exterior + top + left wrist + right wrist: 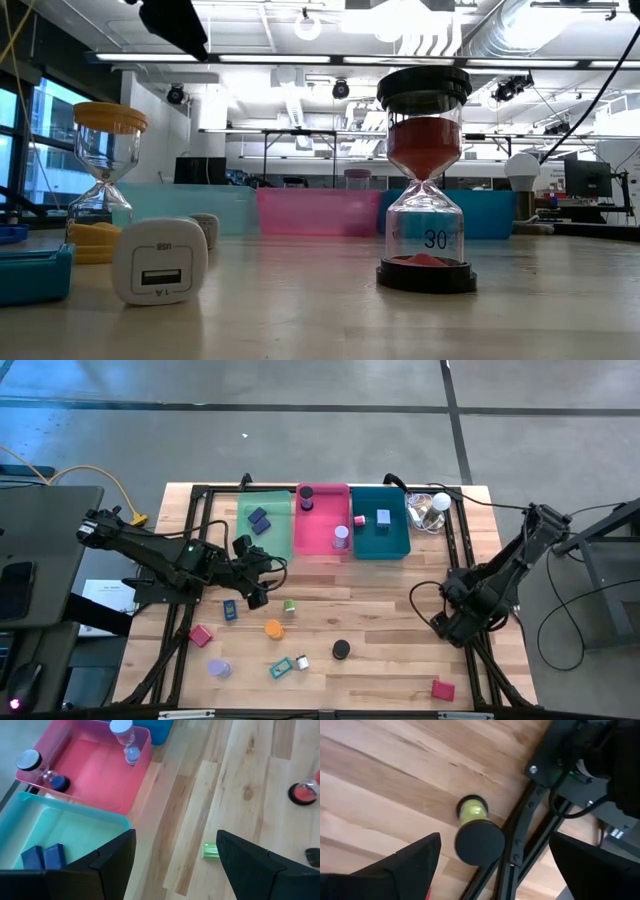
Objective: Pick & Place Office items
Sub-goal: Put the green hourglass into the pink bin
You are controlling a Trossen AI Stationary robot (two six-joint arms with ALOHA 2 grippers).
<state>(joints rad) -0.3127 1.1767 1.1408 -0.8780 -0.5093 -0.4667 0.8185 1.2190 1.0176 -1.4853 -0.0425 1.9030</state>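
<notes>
We are seeing three trays lining the tabletop's [380,600] far edge: green tray [264,530] holding two blue blocks [259,520], pink tray [322,530] holding two hourglasses [341,536], teal tray [380,545] holding two items. Nearer than the pink tray, we are counting ten loose office items, among them a green piece [289,605], an orange hourglass [273,628] and a black-capped hourglass [342,649]. The left pincer [252,582] is hovering open just before the green tray; the right pincer [445,622] is waiting open, well right of the pink tray.
</notes>
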